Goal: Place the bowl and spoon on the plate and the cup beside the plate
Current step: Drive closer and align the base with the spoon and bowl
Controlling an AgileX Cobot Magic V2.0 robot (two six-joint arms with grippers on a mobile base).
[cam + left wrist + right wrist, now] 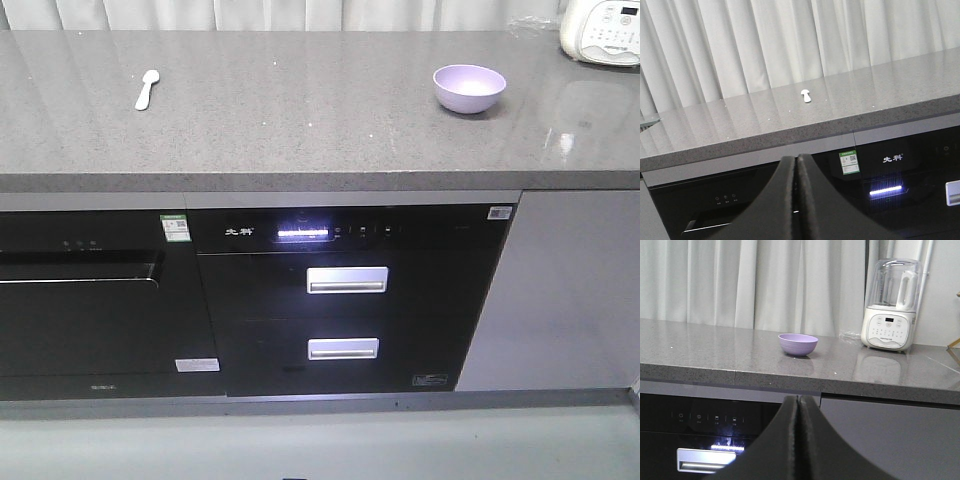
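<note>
Holding left gripper (796, 200) and right gripper (798, 440) pressed together, empty, facing glossy round lavender bowl (469, 88) and stubby white spoon (147, 89) lying apart on speckled counter (300, 120)

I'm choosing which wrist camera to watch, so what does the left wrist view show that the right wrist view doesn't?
Only the left wrist view shows the spoon, lying on the grey countertop. Only the right wrist view shows the bowl and a white blender further right. Both share the countertop, white curtains and, at the bottom edge, a shut tool each: the left tool and the right tool.
</note>
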